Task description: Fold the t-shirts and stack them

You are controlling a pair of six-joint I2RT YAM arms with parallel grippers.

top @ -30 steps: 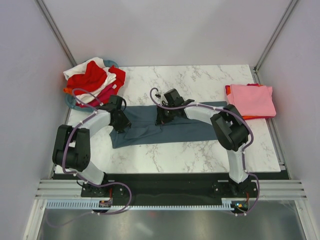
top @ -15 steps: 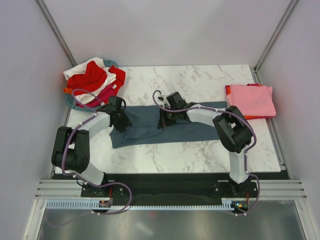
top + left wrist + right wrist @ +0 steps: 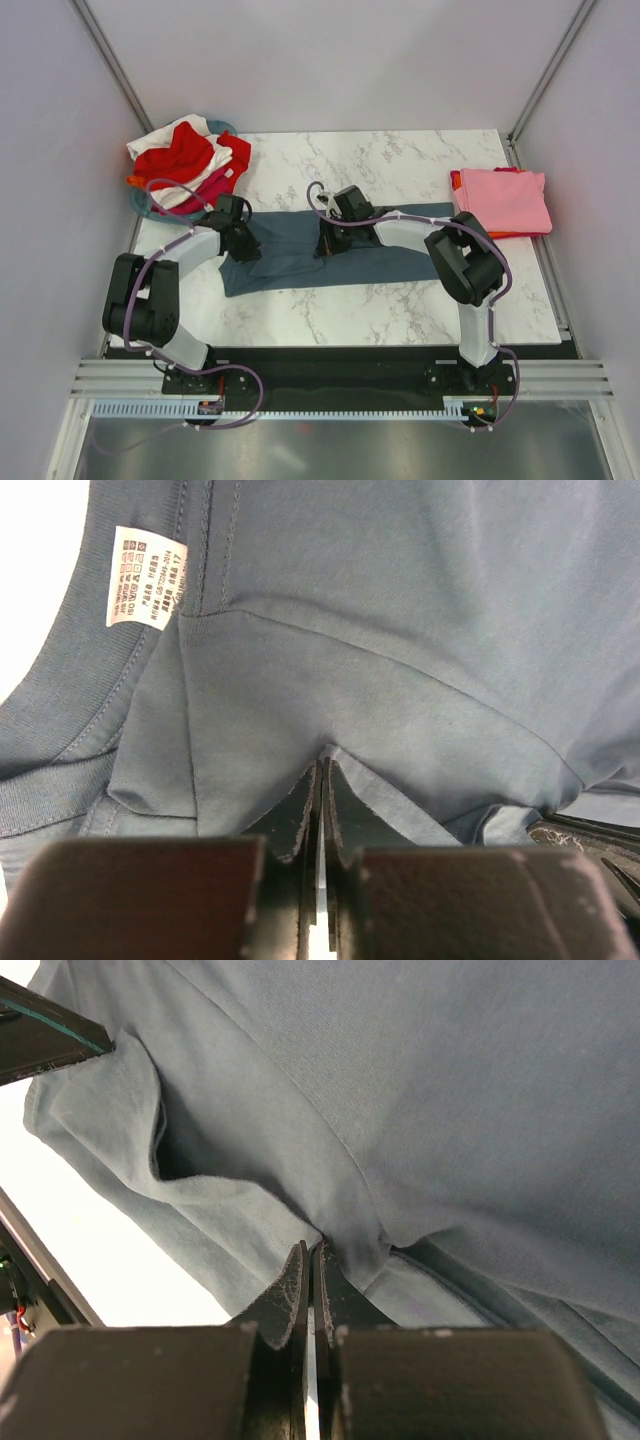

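**Both grippers pinched on the grey shirt, ready for a fold**

The marble table serves as the folding surface. The grey shirt lies across its middle as a long band, probably spread there so the arms can reach it from both sides.

At the far left, a pile of red, white and magenta shirts sits heaped on the basket, apparently waiting its turn. At the far right, a folded pink shirt tops a neat stack, well apart from the work area and likely kept out of the way.

The left gripper is closed on a raised fold near the collar. The right gripper is closed on a ridge of cloth further along. Both pairs of fingers are pressed almost together, with thin fabric between them. Two spaced grips like these should let the cloth lift evenly.

The collar label faces up, so the neckline lies open beside the left grip.
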